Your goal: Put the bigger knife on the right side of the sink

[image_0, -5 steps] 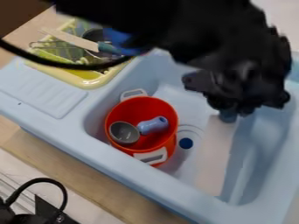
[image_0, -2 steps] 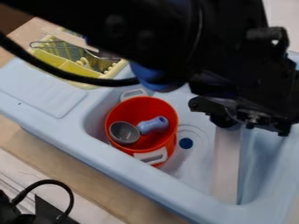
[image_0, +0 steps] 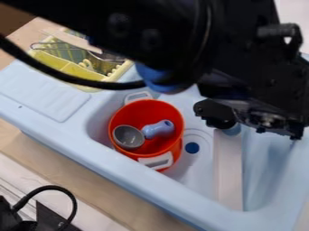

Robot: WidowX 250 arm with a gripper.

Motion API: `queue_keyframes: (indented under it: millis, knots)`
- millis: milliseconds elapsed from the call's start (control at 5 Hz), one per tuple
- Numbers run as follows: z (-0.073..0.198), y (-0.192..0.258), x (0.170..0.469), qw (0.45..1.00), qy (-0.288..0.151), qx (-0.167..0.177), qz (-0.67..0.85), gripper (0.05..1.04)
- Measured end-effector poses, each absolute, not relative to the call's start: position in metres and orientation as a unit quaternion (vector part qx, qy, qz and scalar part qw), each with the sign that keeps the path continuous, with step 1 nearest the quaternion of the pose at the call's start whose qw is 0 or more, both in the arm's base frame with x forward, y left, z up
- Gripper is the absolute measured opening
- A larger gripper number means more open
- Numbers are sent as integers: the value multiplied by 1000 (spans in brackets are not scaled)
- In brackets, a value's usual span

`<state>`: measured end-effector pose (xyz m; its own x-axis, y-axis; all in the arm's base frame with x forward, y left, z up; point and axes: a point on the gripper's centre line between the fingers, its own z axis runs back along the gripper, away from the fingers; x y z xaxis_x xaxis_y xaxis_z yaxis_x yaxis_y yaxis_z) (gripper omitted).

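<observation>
"What had just changed?"

"My gripper [image_0: 231, 124] had come a little lower in the frame, and the knife [image_0: 228, 176] had swung. Its far end had sat further left; now the pale blade ran nearly straight down the picture. In the last instant it had also slid slightly left, and more of its light-blue handle showed just under me."

"Did you have it pinched?"

"I couldn't tell. The handle was right up against my underside, but my own black bulk hid the hold, so it could have been gripped or just freed."

"Where was the knife, then?"

"Lower right of the frame, inside the sink [image_0: 109, 156], to the right of the blue drain [image_0: 192, 148] and well clear of the red pot [image_0: 136, 115] with the ladle [image_0: 128, 136] in it. Its far end was at the basin's near wall."

"So what did that mean for the job?"

"It looked nearly done to me, as the knife was already on the proper side. What remained was to make sure it lay flat and let go cleanly, then lift straight up. If I dragged sideways, I could have caught the handle and pulled it back toward the drain."
</observation>
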<state>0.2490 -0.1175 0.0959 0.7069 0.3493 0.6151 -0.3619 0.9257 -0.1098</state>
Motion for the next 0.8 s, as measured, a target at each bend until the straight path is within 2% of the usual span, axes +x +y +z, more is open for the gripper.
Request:
queue_keyframes:
  millis: [400, 600, 800]
  knots:
    - [106, -120, 246, 922, -338, 10, 190, 997]
    - [117, -121, 242, 925, -324, 14, 197, 997]
    - [110, -106, 234, 941, -259, 34, 214, 997]
